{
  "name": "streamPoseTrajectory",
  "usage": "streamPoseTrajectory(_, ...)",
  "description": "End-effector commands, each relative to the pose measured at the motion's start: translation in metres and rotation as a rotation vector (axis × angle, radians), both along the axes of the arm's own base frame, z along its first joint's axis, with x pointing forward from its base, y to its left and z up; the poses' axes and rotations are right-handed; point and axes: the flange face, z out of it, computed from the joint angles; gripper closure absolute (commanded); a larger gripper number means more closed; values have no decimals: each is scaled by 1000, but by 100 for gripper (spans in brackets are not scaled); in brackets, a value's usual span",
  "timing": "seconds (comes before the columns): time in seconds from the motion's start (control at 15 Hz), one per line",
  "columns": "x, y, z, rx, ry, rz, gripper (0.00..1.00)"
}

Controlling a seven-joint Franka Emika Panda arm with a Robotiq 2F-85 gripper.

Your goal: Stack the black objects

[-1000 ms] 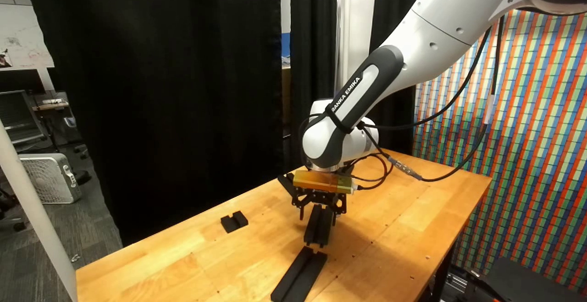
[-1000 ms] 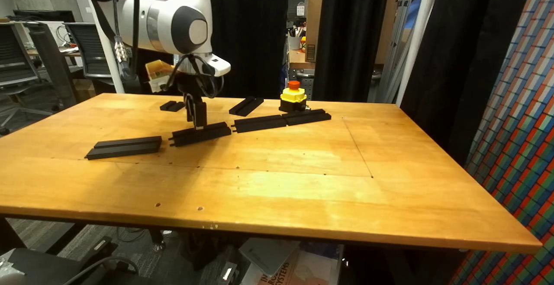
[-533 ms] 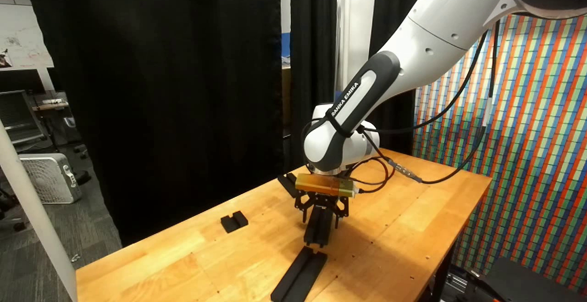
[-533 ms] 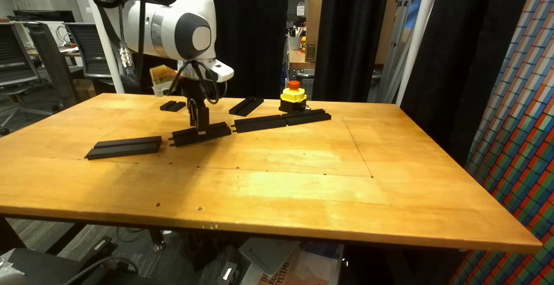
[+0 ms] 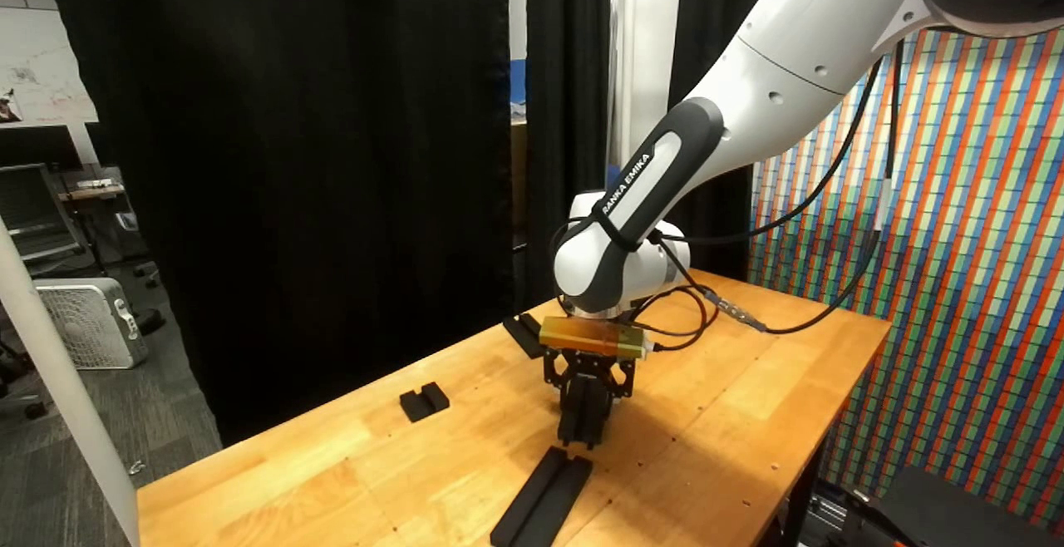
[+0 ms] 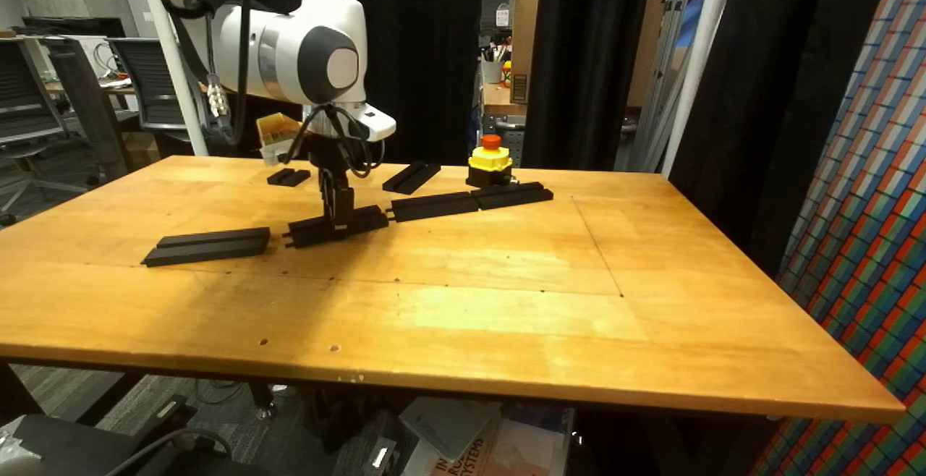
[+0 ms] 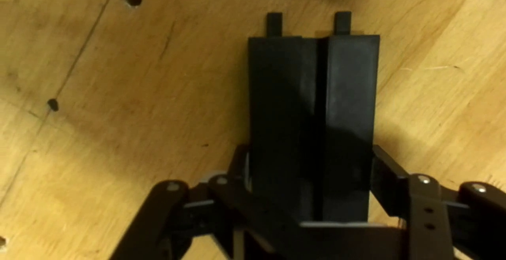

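Fingers (image 7: 389, 181) were closing on black bar (image 7: 284, 125), grab not done yet. No stack tho, other black pieces (image 6: 210, 248) lay flat, small block (image 5: 426, 401) near long edge of table (image 6: 506, 331). Stacking remained.

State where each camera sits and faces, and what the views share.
In an exterior view: apparently near an end of the table, looking down along the black bars; arm upper right, gripper below.
In an exterior view: off a long table edge, looking toward the black curtain; arm upper left, gripper below.
Wrist view: looks down from the wrist; gripper fingers at the bottom are closing on a grooved bar.
Both exterior views show the small slab; all three, that bar.
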Motion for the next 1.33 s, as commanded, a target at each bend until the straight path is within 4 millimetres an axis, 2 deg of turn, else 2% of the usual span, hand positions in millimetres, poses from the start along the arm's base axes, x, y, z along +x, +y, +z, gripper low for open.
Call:
streamPoseTrajectory(0.0, 2, 5, 5, -5, -4, -9, 53)
streamPoseTrajectory(0.2, -6, 15, 13, -20, -7, -32, 55)
streamPoseTrajectory(0.47, -17, 40, 27, -82, -40, -91, 55)
streamPoseTrajectory(0.93, -22, 64, 59, -223, -111, -182, 55)
streamPoseTrajectory(1.27, -45, 94, 64, -180, -71, -158, 55)
